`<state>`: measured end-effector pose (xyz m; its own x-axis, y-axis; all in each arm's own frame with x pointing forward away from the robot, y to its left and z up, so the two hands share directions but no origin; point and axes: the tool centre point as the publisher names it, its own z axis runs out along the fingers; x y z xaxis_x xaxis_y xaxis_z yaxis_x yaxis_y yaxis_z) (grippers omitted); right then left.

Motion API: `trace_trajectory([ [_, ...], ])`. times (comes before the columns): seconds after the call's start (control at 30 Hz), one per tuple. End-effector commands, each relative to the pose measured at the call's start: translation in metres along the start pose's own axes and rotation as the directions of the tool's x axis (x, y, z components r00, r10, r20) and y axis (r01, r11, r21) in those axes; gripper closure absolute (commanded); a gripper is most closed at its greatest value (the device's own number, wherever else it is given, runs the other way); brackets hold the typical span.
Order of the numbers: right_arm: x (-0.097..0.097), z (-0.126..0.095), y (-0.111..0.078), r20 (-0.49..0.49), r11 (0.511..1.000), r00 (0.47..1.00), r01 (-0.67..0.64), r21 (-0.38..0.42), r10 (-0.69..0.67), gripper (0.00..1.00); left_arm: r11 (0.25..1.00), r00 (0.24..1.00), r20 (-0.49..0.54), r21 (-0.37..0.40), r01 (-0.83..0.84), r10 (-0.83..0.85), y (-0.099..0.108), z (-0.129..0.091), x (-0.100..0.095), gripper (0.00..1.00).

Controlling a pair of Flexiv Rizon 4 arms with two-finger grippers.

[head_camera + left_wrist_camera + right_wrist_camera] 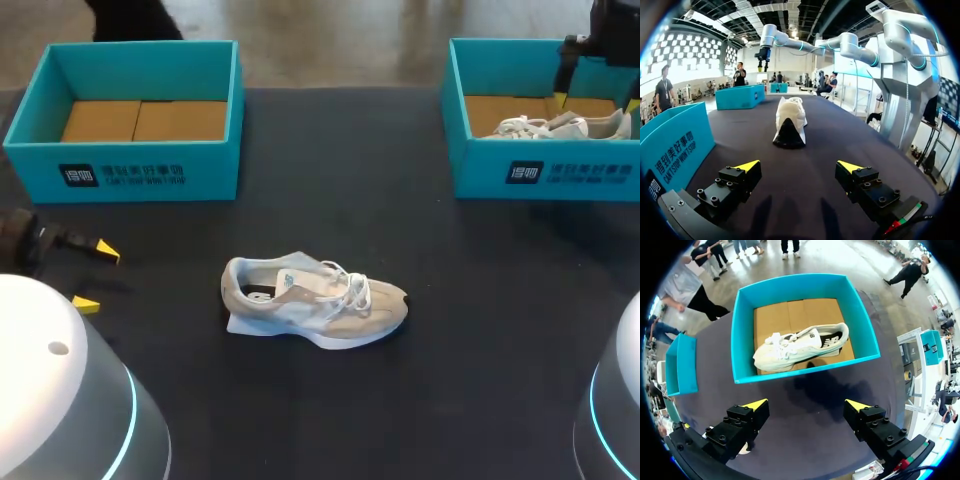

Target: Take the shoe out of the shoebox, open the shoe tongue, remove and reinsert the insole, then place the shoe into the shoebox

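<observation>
A pale grey-and-white lace-up sneaker point(315, 300) lies on its sole in the middle of the dark bench point(470, 390), well apart from both boxes. Its long axis runs left to right, with the heel to the left and the toe to the right. The left end effector point(95, 277) sits low at the near left of the bench, released, its yellow-tipped fingers spread with nothing between them. In the left wrist view the sneaker is straight ahead with the heel opening turned towards the fingers, so the shoe's length is in line with this arm's approach.

A second pale sneaker point(800, 346) lies inside the teal cardboard shoebox point(480, 170) at the far right, its length running along the box from left to right. The right end effector point(806, 407) hangs above that box, also released and holding nothing. The line between its fingers looks roughly parallel to the shoe's length, so I judge the wrist would have to turn before the fingers could close across the shoe.

The left arm is the nearer one for the shoe on the bench, and the right arm for the boxed shoe. Another teal cardboard shoebox point(200, 170) stands at the far left.
</observation>
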<state>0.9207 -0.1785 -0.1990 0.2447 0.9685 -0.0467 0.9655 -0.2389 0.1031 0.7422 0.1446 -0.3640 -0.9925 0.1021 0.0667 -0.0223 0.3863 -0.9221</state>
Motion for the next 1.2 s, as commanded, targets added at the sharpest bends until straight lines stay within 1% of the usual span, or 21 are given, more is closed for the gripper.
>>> trace_trajectory([
  [0.03,0.000,0.000,0.000,0.000,1.000,1.000,0.000,-0.001,0.000,0.00,1.000,1.000,0.018,0.020,0.016,-0.016,0.000,0.009,-0.004,0.00],
  [0.13,0.000,0.000,0.000,0.000,1.000,1.000,0.000,-0.001,0.000,0.00,0.999,0.999,0.027,0.045,0.029,-0.031,-0.001,0.019,-0.012,0.00],
  [0.33,0.000,0.000,0.000,0.000,1.000,1.000,0.000,-0.001,0.000,0.00,0.998,1.000,0.006,0.058,0.022,-0.022,-0.007,0.044,-0.019,0.00],
  [0.67,0.000,0.000,0.000,0.000,1.000,1.000,0.000,-0.001,0.000,0.00,0.997,1.000,0.000,0.077,0.021,-0.021,-0.016,0.080,-0.035,0.00],
  [0.93,0.000,0.000,0.000,0.000,1.000,1.000,0.000,-0.001,0.000,0.00,0.998,0.999,-0.045,0.059,0.016,-0.013,-0.024,0.109,-0.037,0.00],
  [1.03,0.000,0.000,0.000,0.000,1.000,1.000,0.000,-0.001,0.000,0.00,0.998,0.998,-0.059,0.063,0.015,-0.011,-0.027,0.118,-0.037,0.00],
  [1.2,0.000,0.000,0.000,0.000,1.000,1.000,0.000,-0.001,0.000,0.00,0.998,0.996,-0.087,0.056,0.014,-0.009,-0.028,0.133,-0.037,0.00],
])
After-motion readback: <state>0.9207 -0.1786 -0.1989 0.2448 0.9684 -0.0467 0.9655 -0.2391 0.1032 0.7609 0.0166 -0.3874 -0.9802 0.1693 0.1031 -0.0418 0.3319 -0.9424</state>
